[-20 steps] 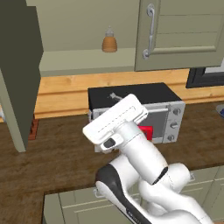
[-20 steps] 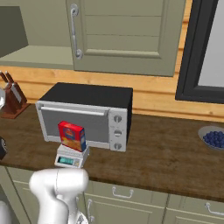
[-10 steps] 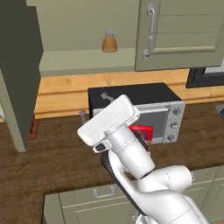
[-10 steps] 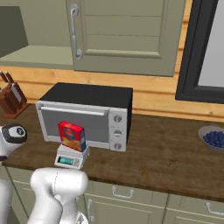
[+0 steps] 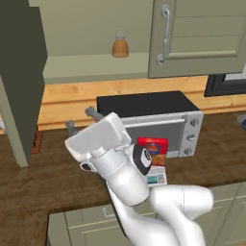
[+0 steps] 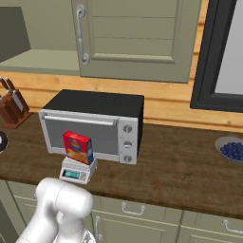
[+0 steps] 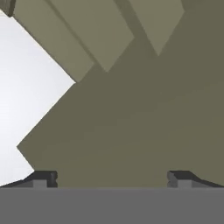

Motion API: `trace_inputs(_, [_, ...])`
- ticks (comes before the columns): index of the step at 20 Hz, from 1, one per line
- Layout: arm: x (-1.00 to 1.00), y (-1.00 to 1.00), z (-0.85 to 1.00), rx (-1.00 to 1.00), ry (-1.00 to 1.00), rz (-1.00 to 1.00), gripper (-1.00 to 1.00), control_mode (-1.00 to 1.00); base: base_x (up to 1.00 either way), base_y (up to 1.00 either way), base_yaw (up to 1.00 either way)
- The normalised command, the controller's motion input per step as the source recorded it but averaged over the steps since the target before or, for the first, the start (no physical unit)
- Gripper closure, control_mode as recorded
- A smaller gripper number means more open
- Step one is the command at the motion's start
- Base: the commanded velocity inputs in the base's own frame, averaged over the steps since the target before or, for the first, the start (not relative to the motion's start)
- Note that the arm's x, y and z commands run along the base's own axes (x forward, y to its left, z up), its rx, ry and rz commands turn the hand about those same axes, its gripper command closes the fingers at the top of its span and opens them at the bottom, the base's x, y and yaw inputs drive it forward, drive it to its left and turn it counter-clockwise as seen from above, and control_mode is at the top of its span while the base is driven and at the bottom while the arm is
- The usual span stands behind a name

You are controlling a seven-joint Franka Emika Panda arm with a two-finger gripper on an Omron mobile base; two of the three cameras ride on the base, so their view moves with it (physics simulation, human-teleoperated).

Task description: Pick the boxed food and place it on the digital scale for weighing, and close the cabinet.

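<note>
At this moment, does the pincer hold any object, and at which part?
Nothing is held. The pincer is open and empty; the boxed food stands on the digital scale.

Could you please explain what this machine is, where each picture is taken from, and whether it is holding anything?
This is a white robot arm on a mobile base in a simulated kitchen. Two pictures come from cameras on the base, behind the arm to its left and right. The third comes from a camera on the hand; its gripper is open and holds nothing, facing an olive panelled surface. On the wooden counter the boxed food stands on the digital scale, in front of a toaster oven. The cabinet door is open, with an amber bottle on its shelf.
</note>
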Motion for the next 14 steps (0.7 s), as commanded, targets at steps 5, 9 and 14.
trace_inputs(5, [-0.36,0.38,-0.15,-0.08,-0.34,-0.15,-1.0,-1.0,0.0,0.0,0.0])
trace_inputs(9, [-0.96,0.0,-0.33,-0.01,-0.37,-0.12,-1.0,-1.0,0.0,0.0,0.0])
trace_inputs(14, [-1.0,0.19,-0.63,-0.08,-0.23,-0.01,-1.0,-1.0,0.0,0.0,0.0])
